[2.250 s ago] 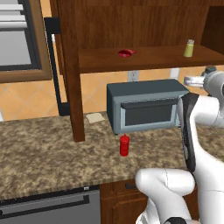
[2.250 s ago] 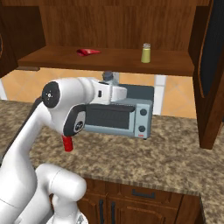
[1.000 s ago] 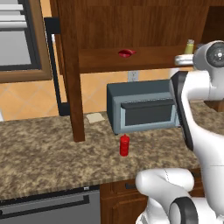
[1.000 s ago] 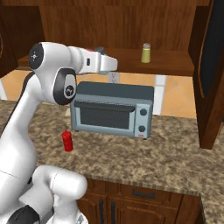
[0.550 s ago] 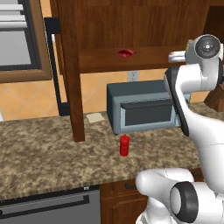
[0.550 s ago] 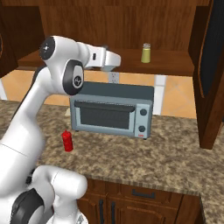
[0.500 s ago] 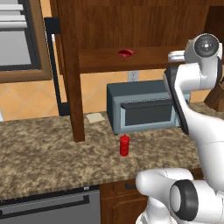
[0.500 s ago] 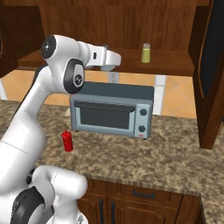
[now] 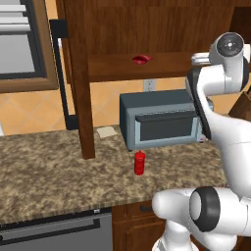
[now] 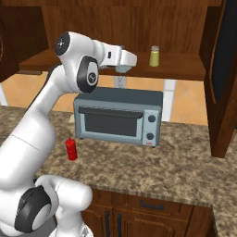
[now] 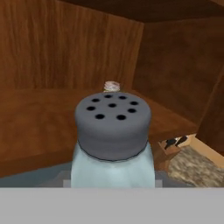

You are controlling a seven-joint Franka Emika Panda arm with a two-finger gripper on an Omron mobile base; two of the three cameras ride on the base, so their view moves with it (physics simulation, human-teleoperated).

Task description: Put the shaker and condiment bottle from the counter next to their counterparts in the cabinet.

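Shaker up at the cabinet shelf, red bottle down on the worktop

Left to right: the open cabinet (image 9: 78, 88) door hangs above the granite worktop (image 9: 44, 171); the flattish red item (image 9: 141, 60) lies on the shelf; 1 condiment bottle (image 9: 139, 163) stands upright near the worktop's front edge, before the toaster oven (image 9: 159, 122). The jaws hold the pale shaker (image 11: 113, 144), grey cap up, at the shelf's front edge, left of the yellow-green shaker (image 10: 154, 56).
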